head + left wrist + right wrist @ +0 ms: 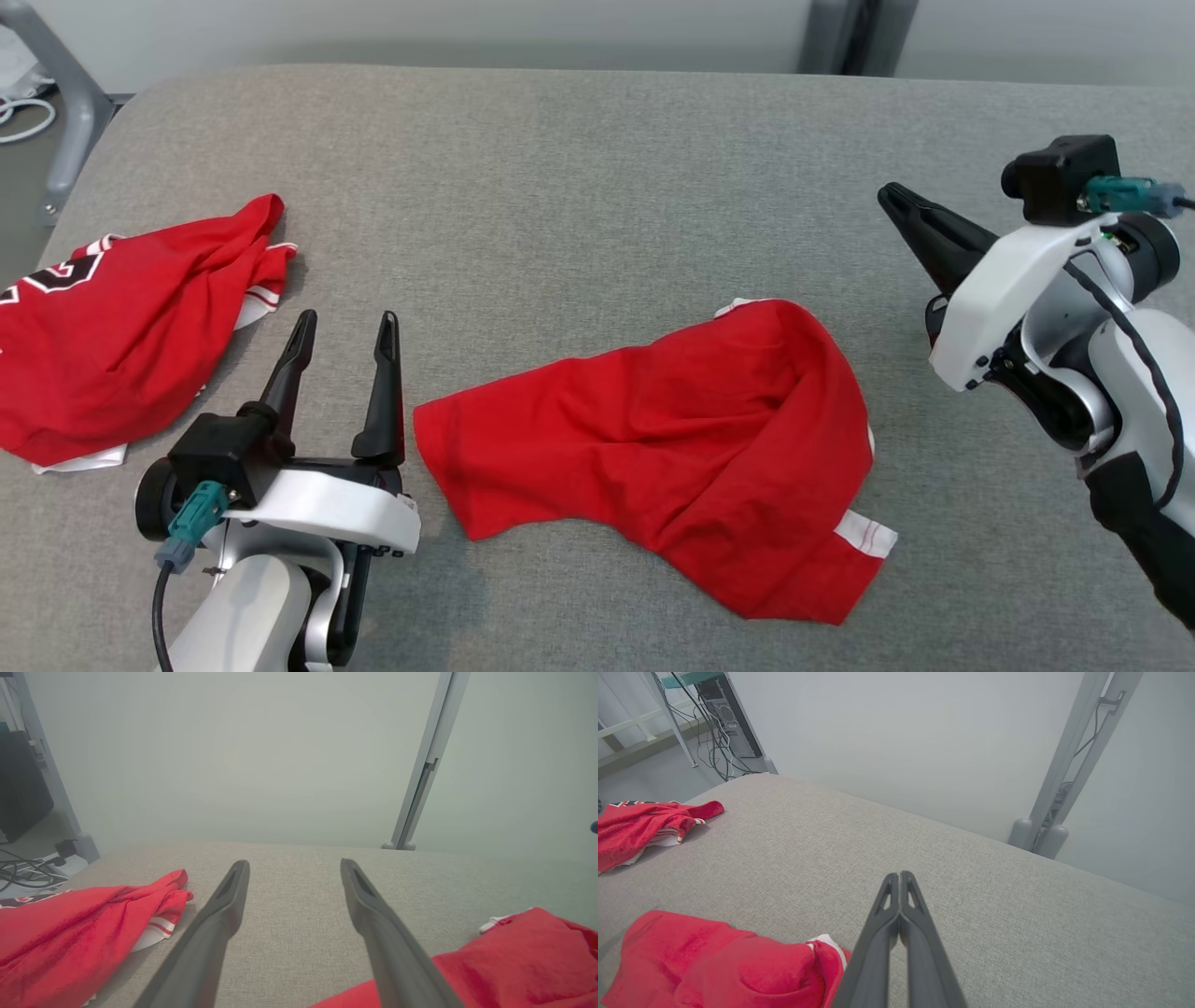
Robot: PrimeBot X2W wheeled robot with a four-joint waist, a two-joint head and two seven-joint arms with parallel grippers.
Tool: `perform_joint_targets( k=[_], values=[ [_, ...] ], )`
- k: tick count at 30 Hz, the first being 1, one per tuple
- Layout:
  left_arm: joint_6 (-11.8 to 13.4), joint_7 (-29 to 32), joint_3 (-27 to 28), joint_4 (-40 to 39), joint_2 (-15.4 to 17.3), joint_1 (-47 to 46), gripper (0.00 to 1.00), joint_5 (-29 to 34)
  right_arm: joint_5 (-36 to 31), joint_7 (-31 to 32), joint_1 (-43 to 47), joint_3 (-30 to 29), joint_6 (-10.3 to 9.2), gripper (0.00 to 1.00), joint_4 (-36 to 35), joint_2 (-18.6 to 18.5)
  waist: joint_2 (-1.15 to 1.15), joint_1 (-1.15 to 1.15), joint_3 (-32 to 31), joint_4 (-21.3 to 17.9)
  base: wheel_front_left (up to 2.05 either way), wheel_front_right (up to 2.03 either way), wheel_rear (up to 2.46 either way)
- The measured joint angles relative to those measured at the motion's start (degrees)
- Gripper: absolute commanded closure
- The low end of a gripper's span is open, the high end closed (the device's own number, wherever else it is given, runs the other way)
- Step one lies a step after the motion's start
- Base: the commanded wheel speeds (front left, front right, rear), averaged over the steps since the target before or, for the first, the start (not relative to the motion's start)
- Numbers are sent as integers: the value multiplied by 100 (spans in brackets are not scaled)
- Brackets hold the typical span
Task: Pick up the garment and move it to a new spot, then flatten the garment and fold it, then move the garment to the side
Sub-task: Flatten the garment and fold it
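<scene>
The garment (pixel 672 448) lies crumpled on the table (pixel 560 187), apparently not yet flattened or folded. Just left of it the left gripper (pixel 346 319) stands wide and empty. To its right, the right gripper (pixel 889 193) is pressed closed, empty.

the left gripper (pixel 346 319) and right gripper (pixel 892 194) each carry two long, matte black fingers (pixel 381 401), tapered with slotted tips. glossy white shells (pixel 322 509) wrap the wrists over black joints. each wrist bears a black camera block (pixel 1060 177) with a teal plug (pixel 1116 194) and grey boot (pixel 1162 198); a thin black cable (pixel 1134 345) trails along each forearm.
</scene>
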Motion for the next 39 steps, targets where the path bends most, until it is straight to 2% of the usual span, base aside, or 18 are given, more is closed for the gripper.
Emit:
perform_joint_targets(
  k=[2,3,4,5,9,15,27,39],
  values=[
    [-1,0,18,1,8,0,0,1,-44,-205,157,-159,0,100,-56,60,0,0,-12,-57,0,0,0],
    [-1,0,24,1,13,1,0,7,-111,-379,245,-282,0,67,-87,98,0,0,-25,-82,0,0,0],
    [1,-1,32,0,24,3,0,7,-182,-554,340,-423,0,10,-122,136,0,0,-42,-107,0,0,0],
    [3,-1,46,-2,40,9,0,7,-266,-720,438,-559,0,0,-161,175,0,0,-62,-131,0,0,0],
    [56,-5,104,-23,133,138,0,5,-604,-1435,953,-1185,0,0,-358,398,0,0,-183,-250,0,0,0],
    [155,105,121,-149,312,381,0,5,-1229,-1927,1847,-1960,0,0,-840,646,0,0,-454,-450,0,0,0],
    [324,380,79,-469,576,953,0,-2,-2071,-1607,3764,-2999,0,0,-1878,1335,0,0,-992,-723,0,0,0],
    [463,550,-11,-671,669,1266,0,-3,-2423,-1171,4563,-3435,0,0,-2642,1730,0,0,-1175,-795,0,0,0]
  ],
)
